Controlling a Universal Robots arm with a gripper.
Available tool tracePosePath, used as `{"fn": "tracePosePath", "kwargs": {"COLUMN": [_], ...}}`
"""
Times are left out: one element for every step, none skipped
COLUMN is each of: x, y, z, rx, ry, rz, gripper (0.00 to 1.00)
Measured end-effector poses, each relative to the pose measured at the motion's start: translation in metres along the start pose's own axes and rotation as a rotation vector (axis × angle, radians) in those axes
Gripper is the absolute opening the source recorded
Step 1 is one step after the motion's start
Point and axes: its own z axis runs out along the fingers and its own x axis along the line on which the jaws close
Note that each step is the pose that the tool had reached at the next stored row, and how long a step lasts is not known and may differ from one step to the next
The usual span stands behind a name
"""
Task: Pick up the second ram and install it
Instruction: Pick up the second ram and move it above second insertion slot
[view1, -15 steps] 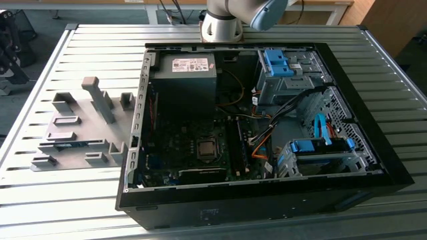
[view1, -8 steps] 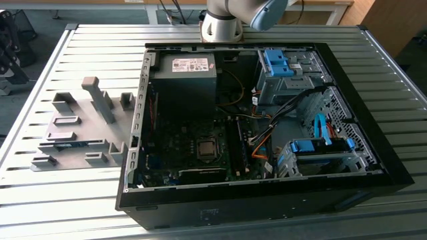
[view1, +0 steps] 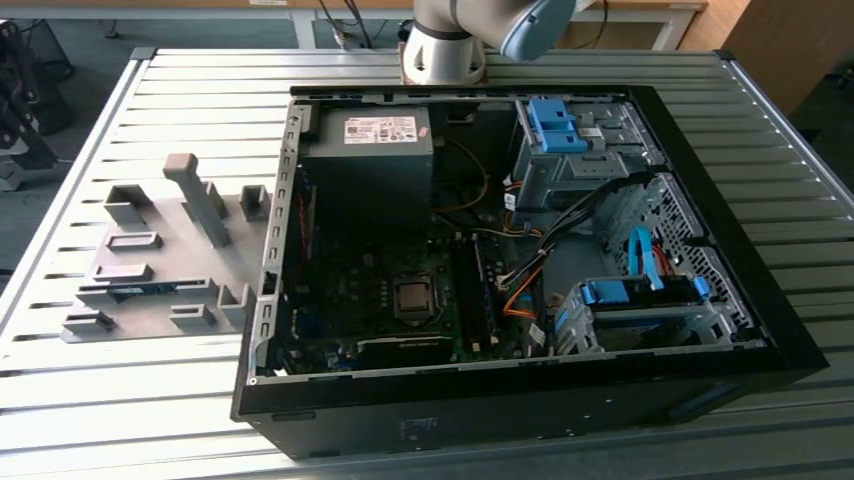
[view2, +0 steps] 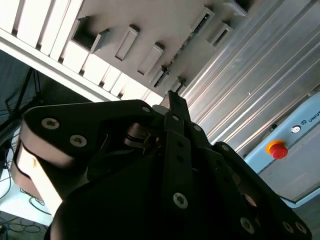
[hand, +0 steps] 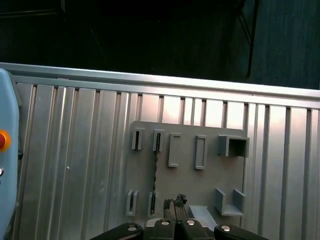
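Presently: my gripper (hand: 174, 202), fingertips together, holding nothing, poised over the grey tray (hand: 200, 185). The second ram (hand: 155, 172) stands on edge in its tray slots, not yet lifted. Beyond, the open computer case (view1: 534, 410): installation outstanding.

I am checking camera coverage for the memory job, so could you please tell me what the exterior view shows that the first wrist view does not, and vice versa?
Exterior view: the open black computer case with its dark motherboard, and the robot arm's silver base. First wrist view: the black gripper, and a red button on a pale blue box. Both: the grey plastic tray on the slatted metal table, with the thin blue-green memory stick on edge between its slot blocks.
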Motion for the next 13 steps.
{"fn": "tracePosePath", "kwargs": {"x": [0.0, 0.0, 0.0, -0.0001, -0.0001, -0.0001, 0.0, 0.0, 0.0, 0.0, 0.0, 0.0, 0.0001], "y": [0.0001, 0.0001, 0.0001, 0.0001, 0.0001, 0.0, 0.0, -0.0001, -0.0001, -0.0001, -0.0001, -0.0001, 0.0], "z": [0.0005, 0.0013, 0.0023, 0.0034, 0.0046, 0.0057, 0.0061, 0.0062, 0.0062, 0.0062, 0.0063, 0.0064, 0.0065], "rx": [0.0003, 0.0004, 0.0006, 0.0008, 0.0011, 0.0013, 0.0013, 0.0012, 0.0012, 0.0012, 0.0013, 0.0014, 0.0014], "ry": [-0.0002, -0.0005, -0.0011, -0.0018, -0.0025, -0.0032, -0.0034, -0.0033, -0.0033, -0.0034, -0.0035, -0.0035, -0.0035], "rz": [0.002, 0.012, 0.029, 0.047, 0.065, 0.081, 0.089, 0.089, 0.089, 0.089, 0.089, 0.089, 0.089], "gripper": [0.11, 0.11, 0.11, 0.11, 0.11, 0.11, 0.11, 0.11, 0.11, 0.17, 0.17, 0.23, 0.29]}}
